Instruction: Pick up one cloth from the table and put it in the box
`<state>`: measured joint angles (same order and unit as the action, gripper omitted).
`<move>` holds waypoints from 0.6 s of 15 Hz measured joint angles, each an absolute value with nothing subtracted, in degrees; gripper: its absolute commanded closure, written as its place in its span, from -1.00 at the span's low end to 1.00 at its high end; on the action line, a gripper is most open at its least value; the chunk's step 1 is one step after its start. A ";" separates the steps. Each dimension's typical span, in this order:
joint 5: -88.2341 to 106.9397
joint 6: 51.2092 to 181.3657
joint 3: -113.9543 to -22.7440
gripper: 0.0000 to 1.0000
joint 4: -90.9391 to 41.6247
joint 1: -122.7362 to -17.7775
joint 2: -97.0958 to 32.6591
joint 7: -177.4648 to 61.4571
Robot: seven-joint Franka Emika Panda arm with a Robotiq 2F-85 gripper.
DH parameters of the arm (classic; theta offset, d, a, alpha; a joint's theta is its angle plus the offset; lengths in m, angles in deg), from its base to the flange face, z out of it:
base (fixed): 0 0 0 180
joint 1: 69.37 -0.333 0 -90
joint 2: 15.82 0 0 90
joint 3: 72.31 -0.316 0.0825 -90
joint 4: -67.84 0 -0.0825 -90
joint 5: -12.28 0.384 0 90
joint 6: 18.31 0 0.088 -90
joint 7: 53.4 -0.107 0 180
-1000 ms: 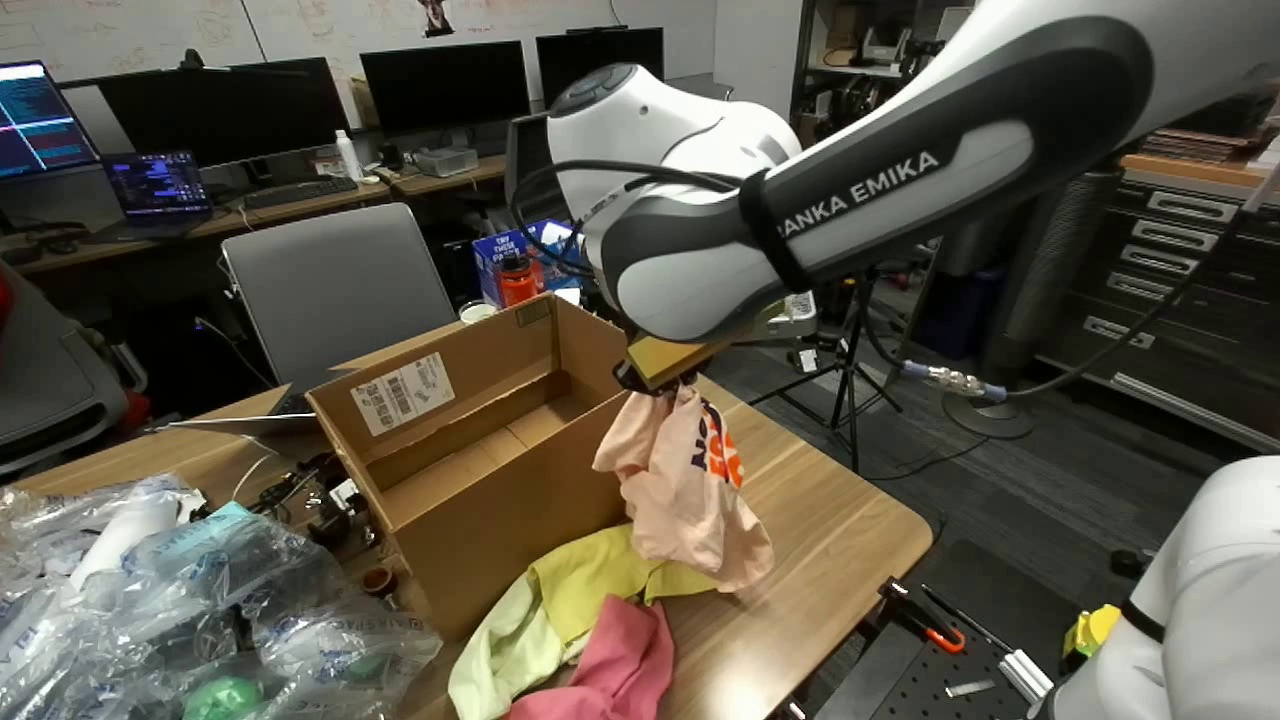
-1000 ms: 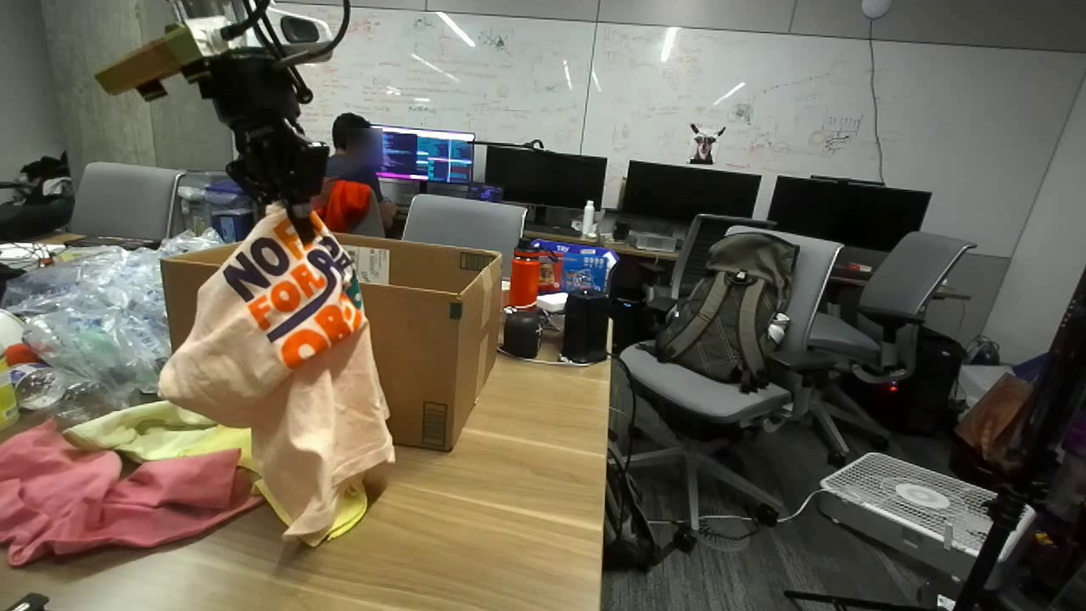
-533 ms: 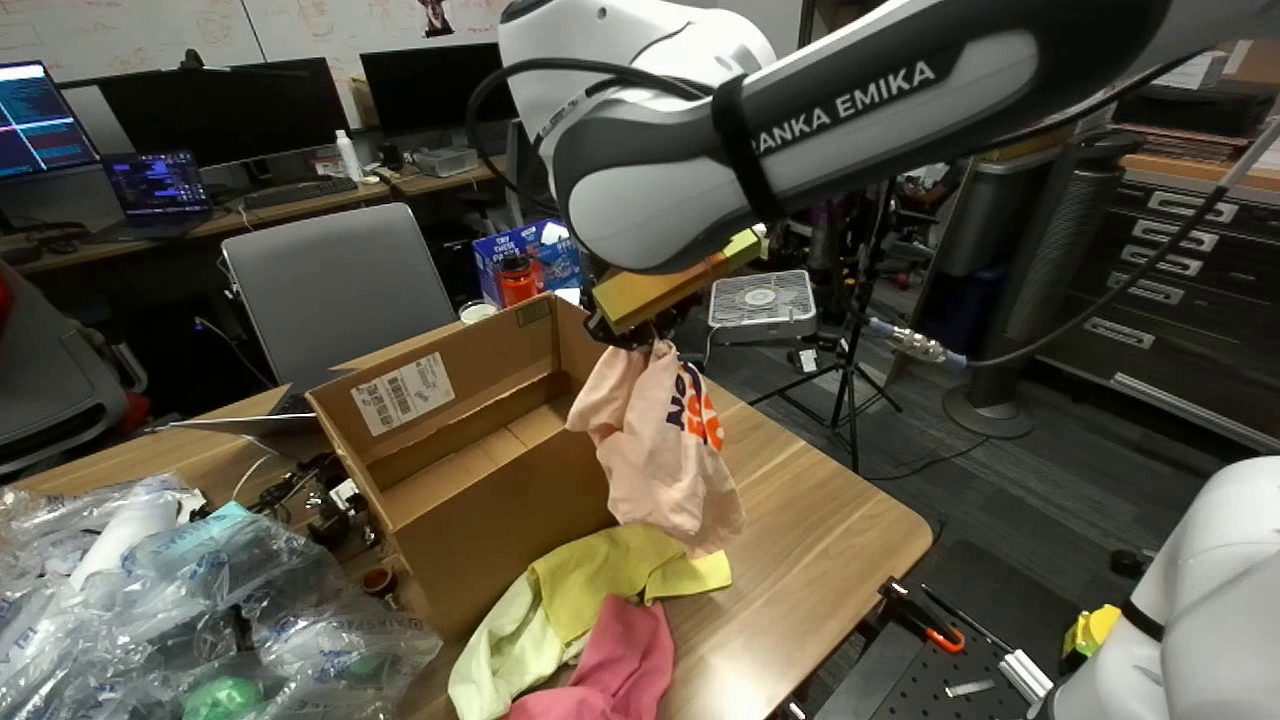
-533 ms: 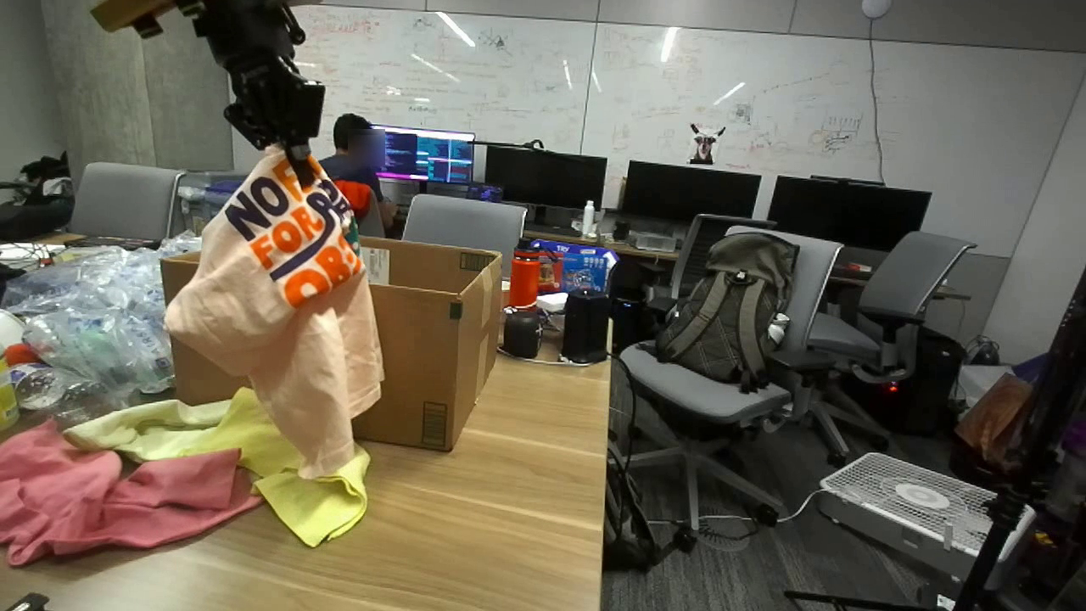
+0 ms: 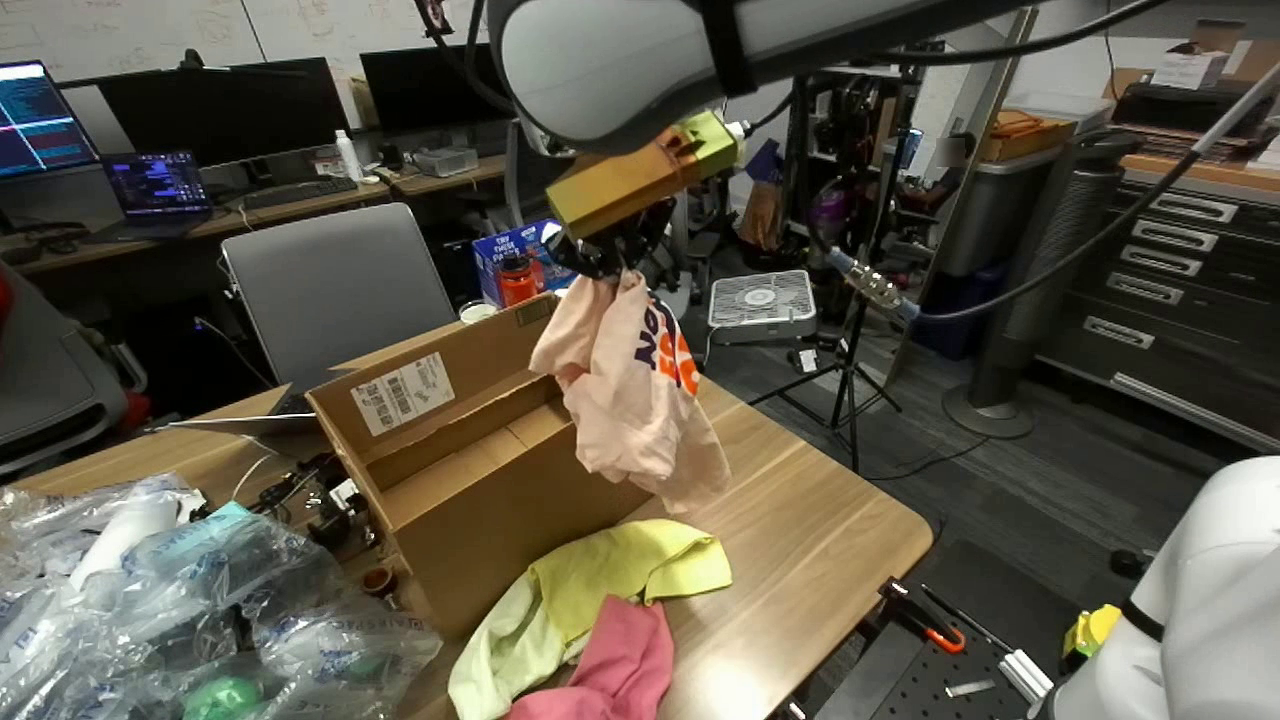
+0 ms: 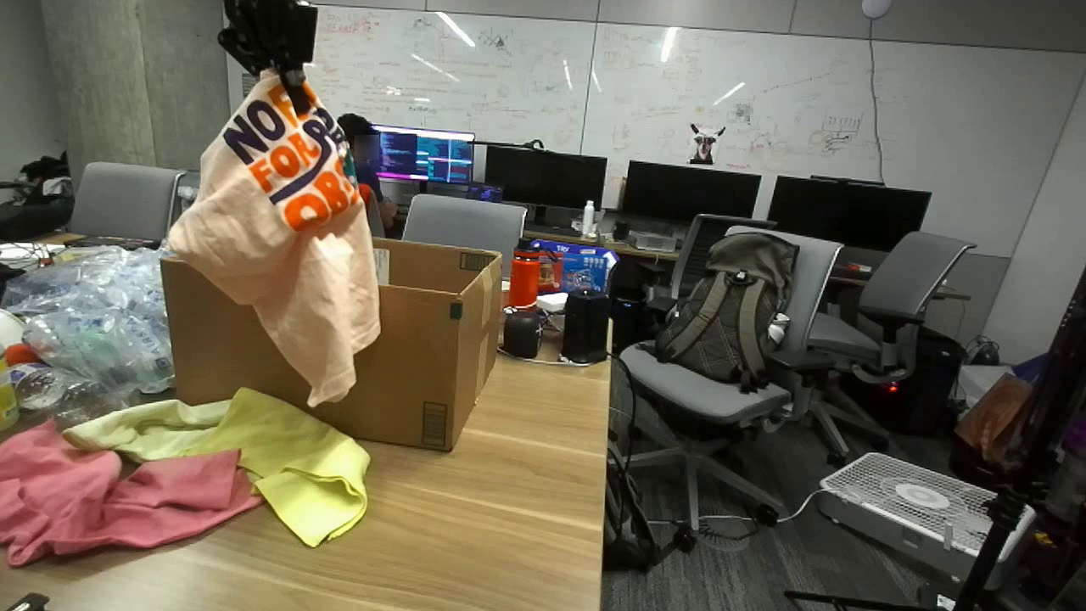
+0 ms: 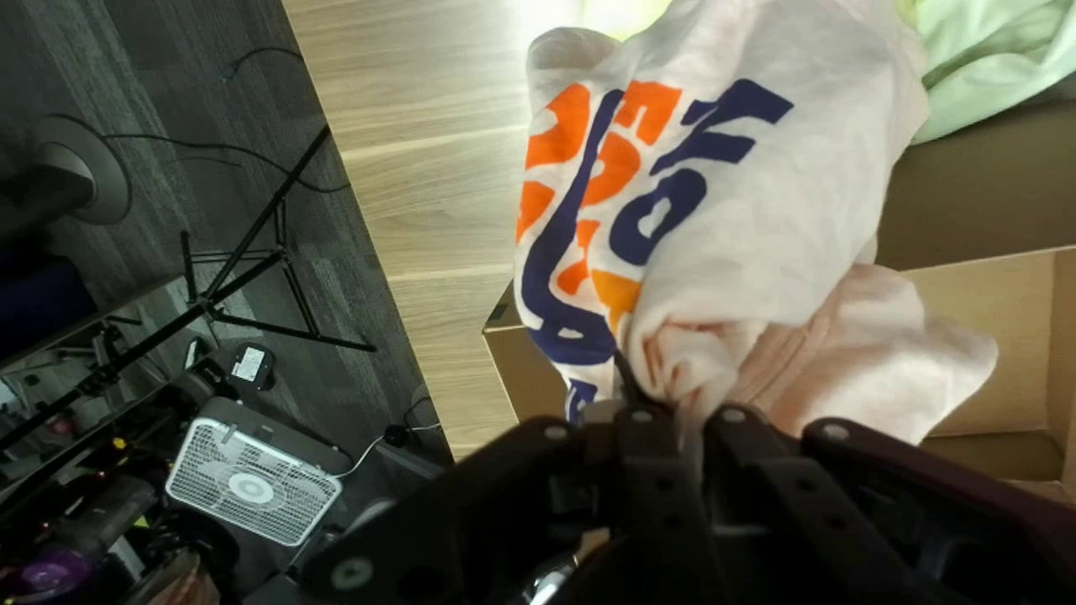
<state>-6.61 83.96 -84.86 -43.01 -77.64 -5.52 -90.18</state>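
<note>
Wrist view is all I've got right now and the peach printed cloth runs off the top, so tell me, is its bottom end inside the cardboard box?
Observer: No, both exterior views show the bottom end of the peach printed cloth hanging outside the cardboard box.
Operator: Is that end above the rim?
Observer: No, it hangs lower than the rim.
Operator: Any fabric I can't see?
Observer: A pink cloth lies on the table, against the yellow-green cloth.

Fingers (image 5: 603,262) hold cloth (image 5: 630,415); box (image 5: 505,530) gapes.

The arm (image 5: 610,70) is high, its fingers (image 7: 651,445) pointing down, pinched close together.
</note>
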 measured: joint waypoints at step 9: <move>-6.76 75.45 -87.03 0.97 -31.39 -77.83 -7.63 -89.59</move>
<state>-6.76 75.45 -87.03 -31.39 -77.83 -7.63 -89.59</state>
